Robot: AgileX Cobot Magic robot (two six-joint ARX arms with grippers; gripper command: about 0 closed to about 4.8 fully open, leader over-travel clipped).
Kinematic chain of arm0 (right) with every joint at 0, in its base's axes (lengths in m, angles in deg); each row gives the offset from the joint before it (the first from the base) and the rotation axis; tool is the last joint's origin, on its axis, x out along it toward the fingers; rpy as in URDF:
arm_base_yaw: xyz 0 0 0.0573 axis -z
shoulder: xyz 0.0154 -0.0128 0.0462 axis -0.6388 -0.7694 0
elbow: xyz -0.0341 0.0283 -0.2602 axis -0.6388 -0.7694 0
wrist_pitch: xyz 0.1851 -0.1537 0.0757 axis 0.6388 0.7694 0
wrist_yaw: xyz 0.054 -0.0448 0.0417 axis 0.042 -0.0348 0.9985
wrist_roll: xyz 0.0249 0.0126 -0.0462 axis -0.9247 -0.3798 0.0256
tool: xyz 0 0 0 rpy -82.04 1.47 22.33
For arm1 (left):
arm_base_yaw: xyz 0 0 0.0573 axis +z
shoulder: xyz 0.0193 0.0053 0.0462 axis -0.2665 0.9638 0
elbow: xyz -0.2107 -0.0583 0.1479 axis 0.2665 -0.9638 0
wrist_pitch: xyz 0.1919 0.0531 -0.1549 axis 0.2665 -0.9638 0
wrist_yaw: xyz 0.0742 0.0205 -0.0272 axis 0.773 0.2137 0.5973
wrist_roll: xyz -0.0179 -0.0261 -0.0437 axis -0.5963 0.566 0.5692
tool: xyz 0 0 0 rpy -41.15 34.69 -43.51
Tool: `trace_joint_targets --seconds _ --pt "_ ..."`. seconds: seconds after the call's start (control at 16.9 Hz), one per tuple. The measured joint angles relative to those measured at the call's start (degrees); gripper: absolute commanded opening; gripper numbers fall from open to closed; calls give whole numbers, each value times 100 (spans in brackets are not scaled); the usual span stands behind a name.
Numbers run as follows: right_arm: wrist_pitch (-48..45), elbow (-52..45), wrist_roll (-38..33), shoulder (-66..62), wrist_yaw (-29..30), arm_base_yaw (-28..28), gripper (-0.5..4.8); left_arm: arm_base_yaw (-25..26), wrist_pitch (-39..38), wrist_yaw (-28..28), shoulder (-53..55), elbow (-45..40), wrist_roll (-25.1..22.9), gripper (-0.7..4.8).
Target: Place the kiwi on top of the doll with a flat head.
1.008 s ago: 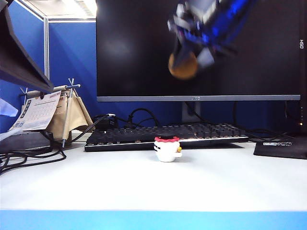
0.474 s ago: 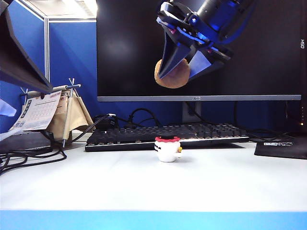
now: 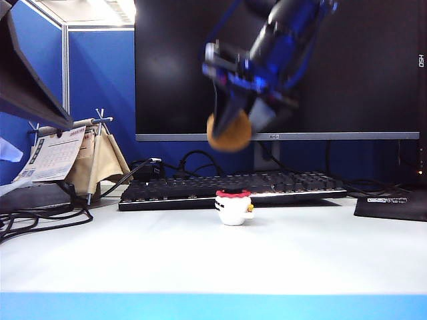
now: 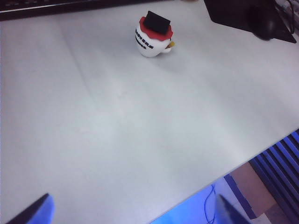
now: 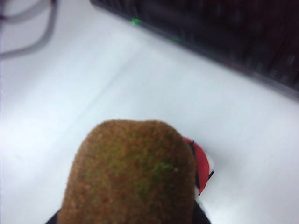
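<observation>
Exterior view, left side: desk calendar (image 3: 53, 155) on stand, cables beside it. Left gripper (image 4: 131, 212) partly in this shot, at left edge; left wrist view shows only two blue fingertips at frame edge, spread wide, nothing between, high over white tabletop (image 4: 117, 130). Centre: black keyboard (image 3: 230, 188) behind doll with a flat head (image 3: 233, 207), squat, white, glossy, black flat top, red frilled rim. Right gripper (image 3: 235, 123) angled down-left, blurred, fingers clamped on kiwi (image 3: 229, 132), brown, fuzzy, egg-shaped, in air above doll, apart.

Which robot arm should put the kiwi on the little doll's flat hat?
The right one, probably. The right gripper already holds the kiwi in the air above the doll. The left gripper hangs open and empty, farther from it.
</observation>
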Motion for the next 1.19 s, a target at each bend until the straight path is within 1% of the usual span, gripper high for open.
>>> trace_joint_targets --seconds 0.3,0.47,0.59,0.71,0.83,1.19 --pt "20 -4 31 -455 -15 7 -3 -2 -4 -17 0 0 33 479" --pt "-90 -2 42 -527 -24 223 -3 -2 -48 -24 -4 0 131 479" --pt "-131 0 39 -538 -37 407 -3 -2 -153 -133 -4 0 144 479" --pt "-181 7 42 -538 -24 407 -3 -2 -179 -153 -4 0 146 479" --pt "-240 9 39 -538 179 356 -3 -2 -177 -162 -4 0 146 479" --pt "-273 7 42 -538 210 385 -3 -2 -85 -122 -4 0 144 479"
